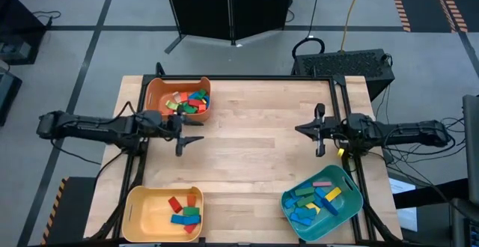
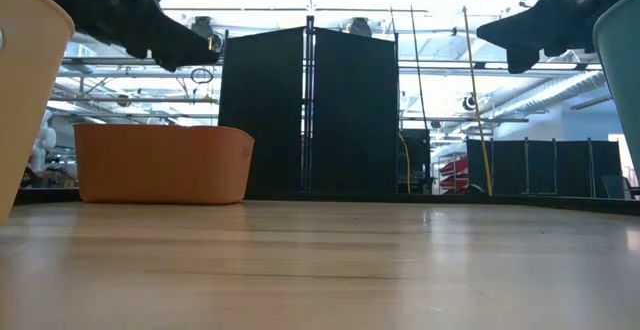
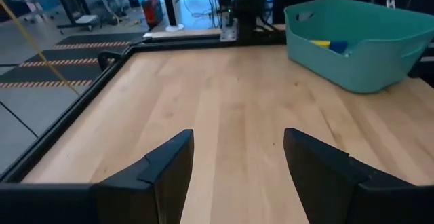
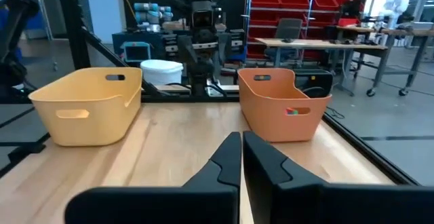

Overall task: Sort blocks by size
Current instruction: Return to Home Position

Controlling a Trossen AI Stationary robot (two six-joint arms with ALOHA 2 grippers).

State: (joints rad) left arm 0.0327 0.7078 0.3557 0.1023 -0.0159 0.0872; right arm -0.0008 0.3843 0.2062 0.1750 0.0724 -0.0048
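The blocks are being judged light, rigid and smooth, best gripped across flat faces. The left pincer is being held wide; the right pincer, pressed together, empty.

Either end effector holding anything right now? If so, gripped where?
Nothing is held. The left end effector is open above the table; the right end effector is shut and empty.

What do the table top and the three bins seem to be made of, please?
Table top: wood, pale with a light sheen; plank joints and grain show. Orange bin, yellow bin, teal bin: probably moulded plastic, smooth and matt, with thin walls, rounded corners and cut-out handles.
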